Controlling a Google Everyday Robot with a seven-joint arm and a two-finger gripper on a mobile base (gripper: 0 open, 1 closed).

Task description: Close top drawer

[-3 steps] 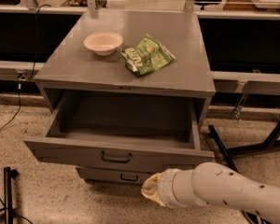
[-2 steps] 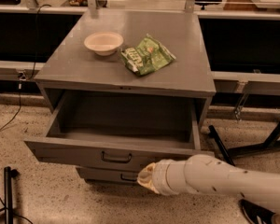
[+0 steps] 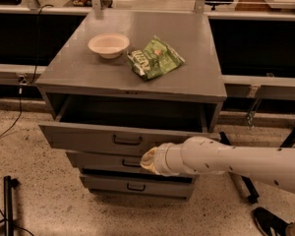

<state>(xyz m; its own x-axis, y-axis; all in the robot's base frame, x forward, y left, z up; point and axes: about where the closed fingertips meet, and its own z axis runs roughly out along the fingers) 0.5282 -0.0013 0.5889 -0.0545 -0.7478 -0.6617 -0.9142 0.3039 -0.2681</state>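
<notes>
The top drawer [image 3: 83, 137] is the uppermost of three in a grey metal cabinet [image 3: 196, 85]. It stands partly open, with its flat front a short way out from the cabinet and a dark loop handle [image 3: 127, 141] at centre. My gripper [image 3: 148, 160] is at the end of a white arm [image 3: 236, 161] that reaches in from the right. It sits against the lower edge of the drawer front, just right of the handle. The gripper's tip is in view.
A cream bowl [image 3: 109, 44] and a green snack bag [image 3: 155, 58] lie on the cabinet top. Two lower drawers [image 3: 103, 162] [image 3: 137, 186] stick out slightly. A black stand [image 3: 9, 200] is at the left on the floor and a shoe [image 3: 270, 222] at the bottom right.
The top drawer has slid well back into the cabinet. My arm has moved left and forward, with the gripper now against the drawer front.
</notes>
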